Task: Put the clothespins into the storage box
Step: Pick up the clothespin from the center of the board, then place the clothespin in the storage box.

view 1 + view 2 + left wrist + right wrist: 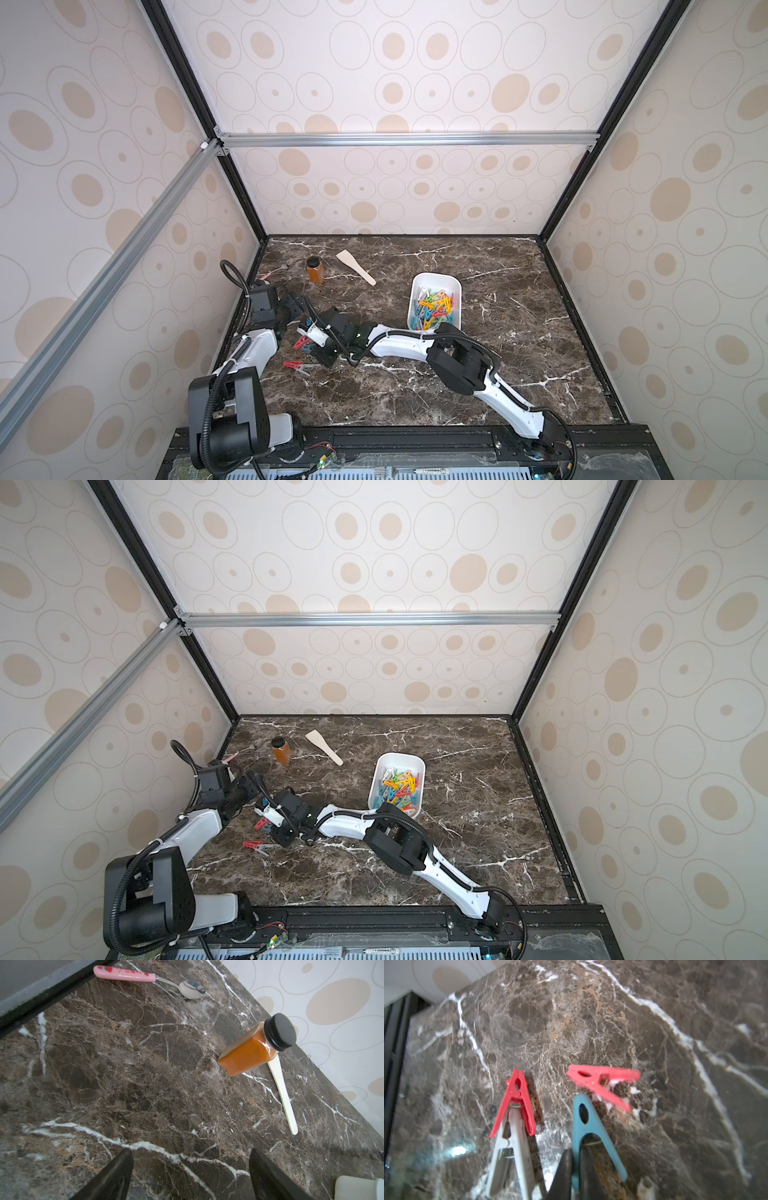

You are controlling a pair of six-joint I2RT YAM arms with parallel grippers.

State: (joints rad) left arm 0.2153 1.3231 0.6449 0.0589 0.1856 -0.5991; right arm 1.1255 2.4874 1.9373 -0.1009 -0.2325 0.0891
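Four clothespins (pixel 517 1095) lie loose; my right claw (pixel 575 1154) pinches one leg of the teal clothespin (pixel 591 1126), probably light and slippery; left claw (pixel 190 1151) spread.

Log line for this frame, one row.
right fingers: shut on teal plastic clothespin | left fingers: open, empty | white plastic storage box: partly filled

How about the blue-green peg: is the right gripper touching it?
Touching. The right wrist view shows the right gripper shut on one leg of the teal clothespin.
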